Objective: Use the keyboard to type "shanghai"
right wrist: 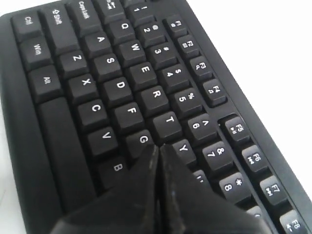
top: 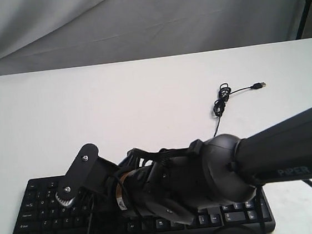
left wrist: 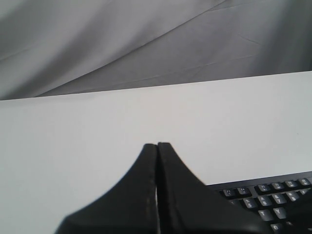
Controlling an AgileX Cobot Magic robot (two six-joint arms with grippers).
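Observation:
The black keyboard (top: 38, 219) lies along the near edge of the white table (top: 116, 110). My right arm (top: 282, 148) reaches across from the right and covers the keyboard's middle. In the right wrist view my right gripper (right wrist: 158, 146) is shut with nothing in it. Its tips stand over the keyboard (right wrist: 97, 83) between the G key (right wrist: 142, 140) and the Y key (right wrist: 183, 147); whether they touch a key does not show. My left gripper (left wrist: 157, 145) is shut and empty over bare table. A corner of the keyboard (left wrist: 273, 195) with function keys lies beside it.
The keyboard's thin black cable (top: 220, 98) lies coiled on the table behind the keyboard, and its USB plug (top: 259, 85) is loose. A grey cloth backdrop (top: 134, 18) hangs behind the table's far edge. A black bracket with a toothed wheel (top: 76, 178) stands over the keyboard's left part.

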